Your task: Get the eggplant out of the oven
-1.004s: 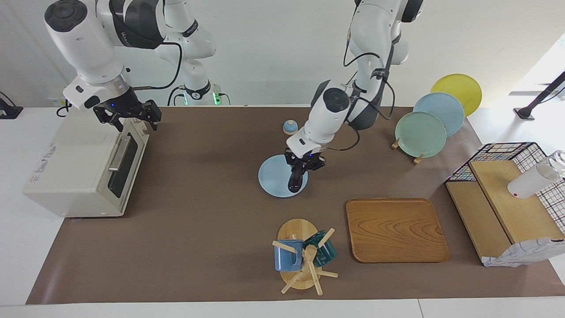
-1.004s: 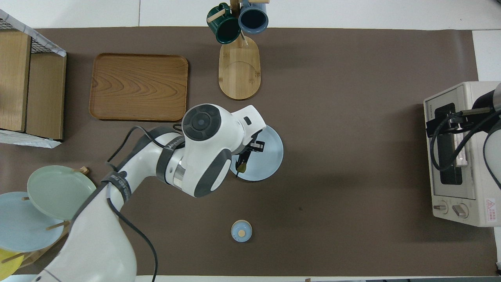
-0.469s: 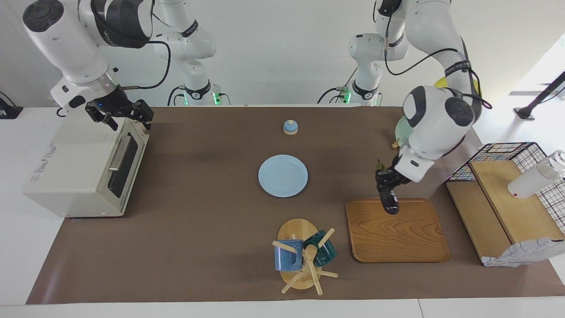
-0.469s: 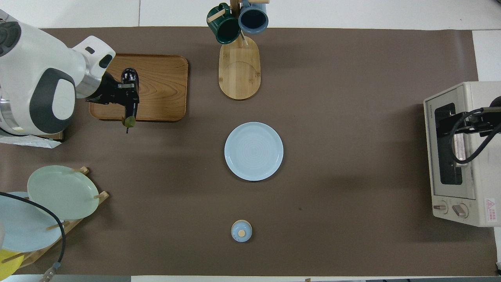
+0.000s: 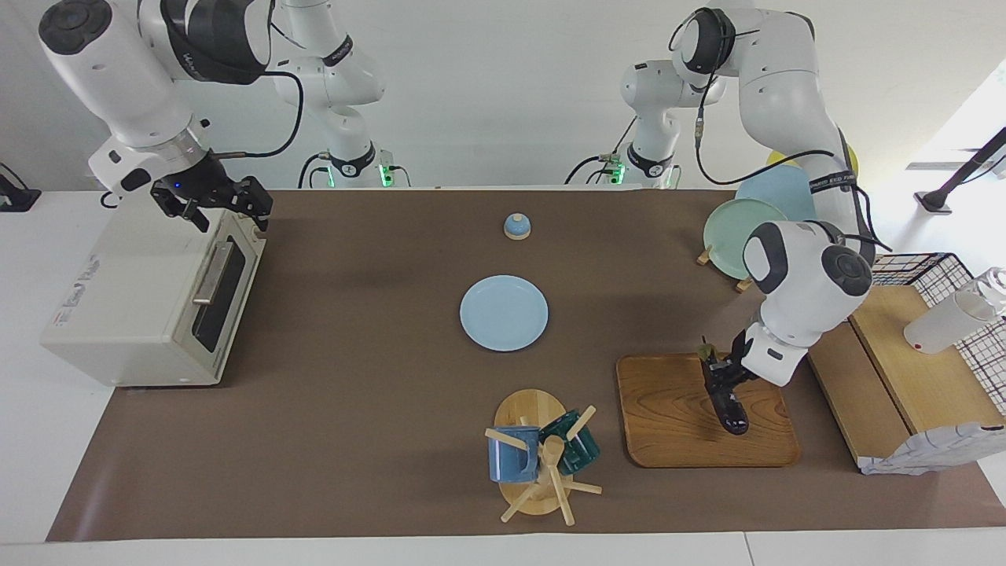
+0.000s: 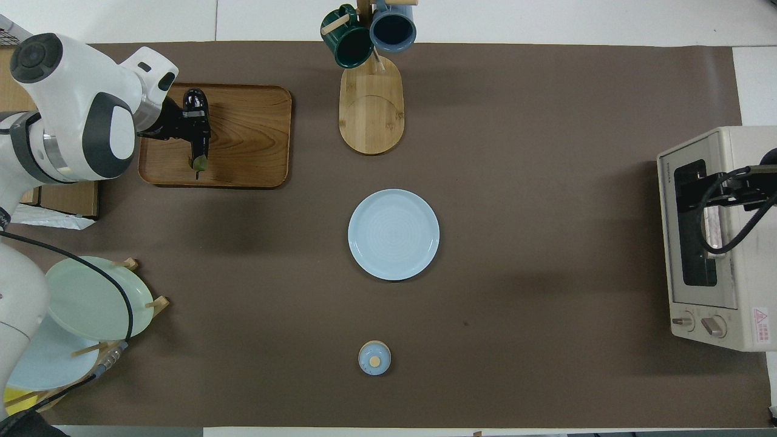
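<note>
Facing view: two Franka arms at table w/ brown mat.
Left gripper [image 5: 721, 379]: low over wooden tray [image 5: 668, 424], clamped on eggplant.
Eggplant [image 5: 728, 409]: out of oven, held around its dark body by left gripper; on or just above tray, can't tell if touching. Overhead view shows it [image 6: 196, 124] over tray [image 6: 249, 139], green stem tip toward robots.
Tray: toward left arm's end of table, farther from robots than blue plate.
Right gripper [image 5: 211, 206]: up over top front edge of oven [image 5: 134, 299], fingers spread wide, holding nothing. Overhead [image 6: 704, 194]: partly cut off by frame edge, above oven door.
Oven [image 6: 710, 255]: right arm's end of table, door shut, knobs at end nearer robots.
Blue plate [image 5: 504, 312]: mid table, bare.
Mug rack [image 5: 534, 456]: farther from robots than plate, blue + green mugs hung on it.
Small bell [image 5: 516, 226]: nearer robots than plate.
Plate stand [image 5: 747, 236]: left arm's end, near robots, green + blue + yellow plates.
</note>
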### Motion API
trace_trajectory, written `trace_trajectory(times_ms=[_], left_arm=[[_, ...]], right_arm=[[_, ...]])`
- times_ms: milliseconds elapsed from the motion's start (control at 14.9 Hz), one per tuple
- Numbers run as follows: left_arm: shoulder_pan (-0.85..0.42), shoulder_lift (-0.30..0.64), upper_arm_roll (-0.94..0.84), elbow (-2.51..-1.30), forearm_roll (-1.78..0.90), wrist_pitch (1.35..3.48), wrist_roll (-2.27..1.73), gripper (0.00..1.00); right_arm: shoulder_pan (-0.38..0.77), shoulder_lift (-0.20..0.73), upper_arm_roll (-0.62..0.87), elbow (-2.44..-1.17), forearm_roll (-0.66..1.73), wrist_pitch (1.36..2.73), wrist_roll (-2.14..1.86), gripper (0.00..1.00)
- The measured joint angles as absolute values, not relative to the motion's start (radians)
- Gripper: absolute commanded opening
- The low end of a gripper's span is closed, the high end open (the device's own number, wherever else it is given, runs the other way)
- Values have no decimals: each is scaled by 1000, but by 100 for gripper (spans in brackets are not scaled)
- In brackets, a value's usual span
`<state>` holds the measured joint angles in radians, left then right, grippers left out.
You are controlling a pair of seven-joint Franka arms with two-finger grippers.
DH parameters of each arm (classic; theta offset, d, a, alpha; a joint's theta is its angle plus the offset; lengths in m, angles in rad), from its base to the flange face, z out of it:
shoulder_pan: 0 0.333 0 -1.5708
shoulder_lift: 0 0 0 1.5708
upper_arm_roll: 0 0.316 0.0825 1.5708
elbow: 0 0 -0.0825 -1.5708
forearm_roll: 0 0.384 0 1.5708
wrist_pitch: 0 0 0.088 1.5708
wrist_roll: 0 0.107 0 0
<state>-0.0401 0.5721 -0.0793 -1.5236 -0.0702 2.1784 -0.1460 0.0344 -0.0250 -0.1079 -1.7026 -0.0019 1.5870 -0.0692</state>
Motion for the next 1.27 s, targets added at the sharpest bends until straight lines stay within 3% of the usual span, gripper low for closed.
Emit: trace_trajectory(times_ms=[201, 268, 335, 804, 1272], left_arm=[[-46, 587, -79, -1515, -45, 2194, -146, 0], [-48, 587, -79, -1515, -39, 2195, -146, 36], [-49, 587, -80, -1515, -34, 2196, -146, 99], [-47, 554, -80, -1499, -16, 2172, -147, 100], [-34, 278, -69, -1484, -16, 1851, -150, 100]], right_arm=[[38, -32, -100, -1701, -1, 1587, -69, 100], [37, -36, -100, -1700, -1, 1587, -69, 100], [36, -40, -100, -1700, -1, 1586, -69, 100], [33, -45, -101, -1700, -1, 1584, -69, 100], [33, -45, -101, -1700, -1, 1584, -69, 100]])
